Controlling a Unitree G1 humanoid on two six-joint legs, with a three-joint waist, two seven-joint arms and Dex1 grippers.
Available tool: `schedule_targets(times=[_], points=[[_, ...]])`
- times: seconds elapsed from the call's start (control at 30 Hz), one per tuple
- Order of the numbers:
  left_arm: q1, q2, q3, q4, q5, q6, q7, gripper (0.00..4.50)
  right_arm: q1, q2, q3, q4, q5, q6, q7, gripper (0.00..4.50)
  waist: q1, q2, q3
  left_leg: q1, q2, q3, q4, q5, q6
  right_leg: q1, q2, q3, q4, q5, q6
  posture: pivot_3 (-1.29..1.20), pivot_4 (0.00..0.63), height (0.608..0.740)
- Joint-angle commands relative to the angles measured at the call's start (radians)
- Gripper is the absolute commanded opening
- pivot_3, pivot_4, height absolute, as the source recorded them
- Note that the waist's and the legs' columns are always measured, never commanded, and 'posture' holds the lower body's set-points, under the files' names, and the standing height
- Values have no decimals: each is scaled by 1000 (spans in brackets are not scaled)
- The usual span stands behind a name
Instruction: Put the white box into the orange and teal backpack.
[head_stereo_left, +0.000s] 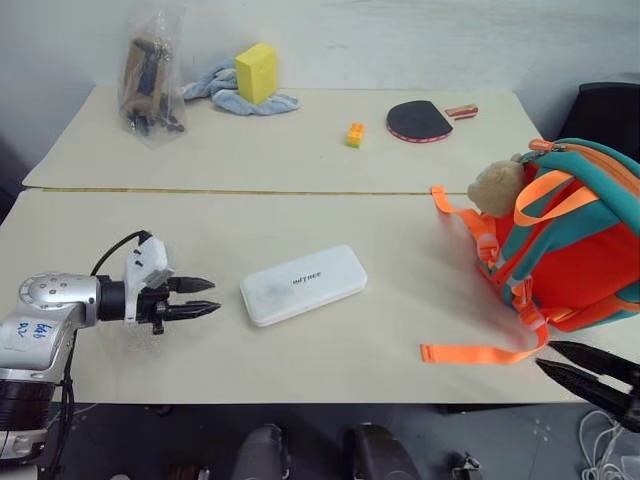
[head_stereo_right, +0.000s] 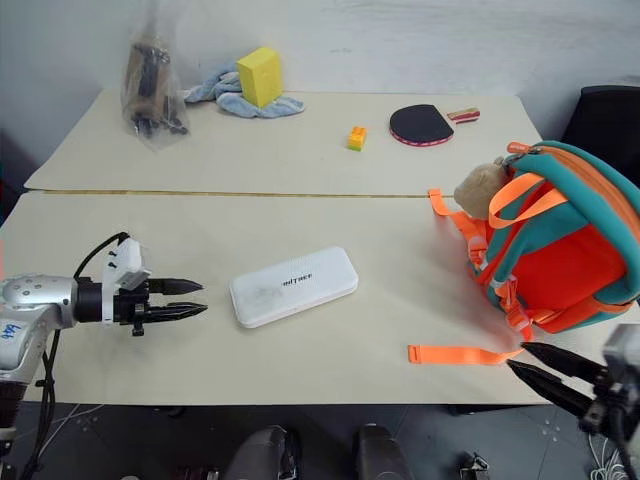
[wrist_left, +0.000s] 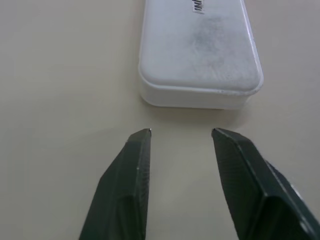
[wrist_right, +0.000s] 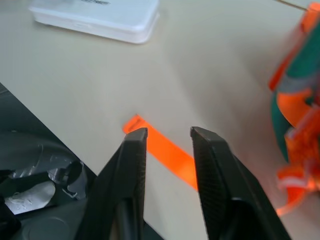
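Observation:
The white box (head_stereo_left: 303, 285) lies flat on the near table, its dark lettering facing up. My left gripper (head_stereo_left: 214, 296) hovers just left of the box's near end, pointing at it, fingers (wrist_left: 135, 170) a little apart with nothing between them. The box's end (wrist_left: 200, 55) sits a short way beyond those tips. The orange and teal backpack (head_stereo_left: 575, 250) stands at the right edge of the table, a tan plush toy (head_stereo_left: 497, 186) on its side. My right gripper (head_stereo_left: 546, 356) is at the table's front right corner, narrowly open over a loose orange strap (wrist_right: 170, 155).
On the far table are a yellow sponge block (head_stereo_left: 256, 72) on a blue cloth (head_stereo_left: 225, 95), a clear plastic bag (head_stereo_left: 150, 75), a small orange brick (head_stereo_left: 355, 134) and a black paddle (head_stereo_left: 420, 120). A black chair (head_stereo_left: 605, 115) stands behind the backpack.

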Motion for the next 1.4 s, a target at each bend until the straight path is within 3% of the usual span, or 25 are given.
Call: schedule_targets(times=[0.03, 0.07, 0.13, 0.37, 0.57, 0.83, 1.23, 1.4], points=[[-8, -58, -49, -22, 59, -84, 57, 875, -190, -22, 248, -47, -48, 17, -147, 211, -1, 0, 0, 1, 0, 0, 0, 1, 0, 0, 0, 0, 1, 0, 0, 0, 150, 740], [-5, -76, -60, -33, 64, -93, 68, 594, -267, -16, 334, -43, -70, 21, -183, 0, -1, 0, 0, 1, 0, 0, 1, 1, 0, 0, 0, 0, 2, 0, 0, 0, 150, 740], [-11, -104, -72, -38, 85, -97, 103, 17, -388, -3, 459, -15, -118, 35, -239, 0, -3, 0, 0, 0, 0, 0, 3, 2, 0, -1, 0, 0, 4, 0, 0, 0, 150, 740], [-21, -114, -72, -37, 116, -62, 171, 17, -741, 94, 813, 183, -363, 33, -398, 0, -1, -1, 1, -6, 1, -1, 10, 2, -1, -6, 1, 0, 8, 0, 0, 0, 150, 740], [-25, -141, -62, -53, 89, -26, 205, 17, -917, 190, 953, 440, -535, -40, -445, 0, 1, -1, 1, -6, 0, 0, 11, 2, -2, -7, 0, -1, 9, 0, 0, 0, 150, 740], [-71, -175, -78, -3, 100, -29, 213, 17, -1040, 260, 1014, 648, -643, -156, -398, 0, 1, -1, 1, -10, 1, 0, 12, 4, -4, -12, 0, -3, 11, 0, 0, 0, 150, 740], [-193, -255, -124, 110, 115, -57, 193, 17, -975, 281, 1013, 506, -607, -79, -319, 0, 2, -1, 1, -17, 1, -1, 16, 4, -4, -18, -1, -6, 20, 0, 0, 0, 150, 740], [-328, -294, -160, 253, 167, -119, 188, 17, -938, 242, 955, 469, -611, -63, -321, 0, 6, -1, 1, -17, 0, -1, 18, 5, -4, -18, -2, -9, 18, 0, 0, 0, 150, 740]])
